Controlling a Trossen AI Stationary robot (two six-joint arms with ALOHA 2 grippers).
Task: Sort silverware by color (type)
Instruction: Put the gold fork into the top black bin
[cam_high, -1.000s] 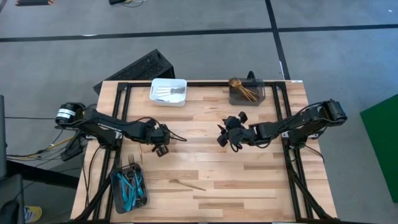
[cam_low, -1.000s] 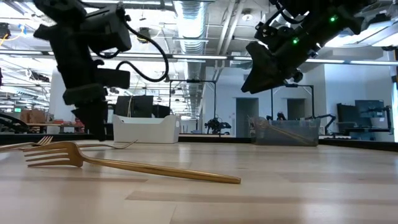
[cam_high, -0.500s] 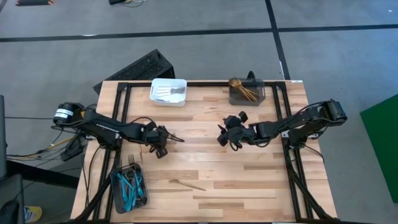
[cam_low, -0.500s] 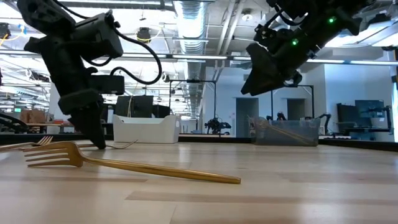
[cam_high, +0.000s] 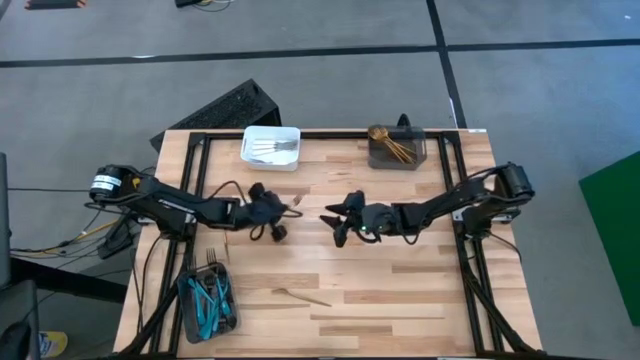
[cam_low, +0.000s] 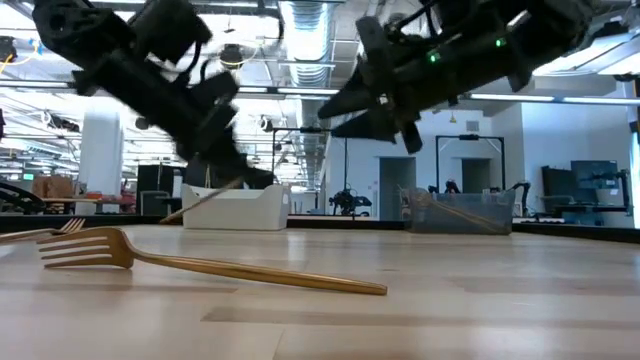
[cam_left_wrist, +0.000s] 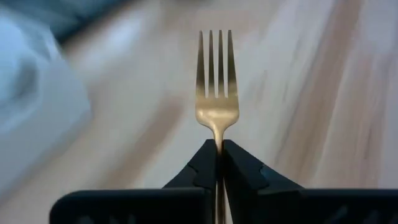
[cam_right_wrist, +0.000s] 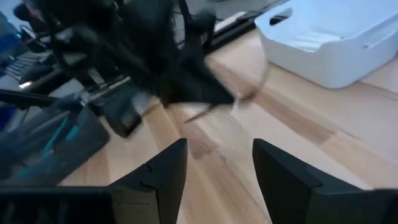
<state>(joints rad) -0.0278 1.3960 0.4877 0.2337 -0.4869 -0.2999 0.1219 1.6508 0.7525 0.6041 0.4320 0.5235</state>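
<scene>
Left gripper (cam_left_wrist: 219, 163) clamped on gold fork (cam_left_wrist: 216, 93) handle; right gripper (cam_right_wrist: 219, 168) spread wide, empty, nearby

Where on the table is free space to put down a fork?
Bare wood lies along the table's near right part, right of the loose gold fork, and between the white bin and the dark bin. The middle is crowded: left pincer holding a gold fork, right pincer facing it.

Grey floor (cam_high: 330, 80), dark seams; ceiling strip lights (cam_low: 300, 15).
</scene>
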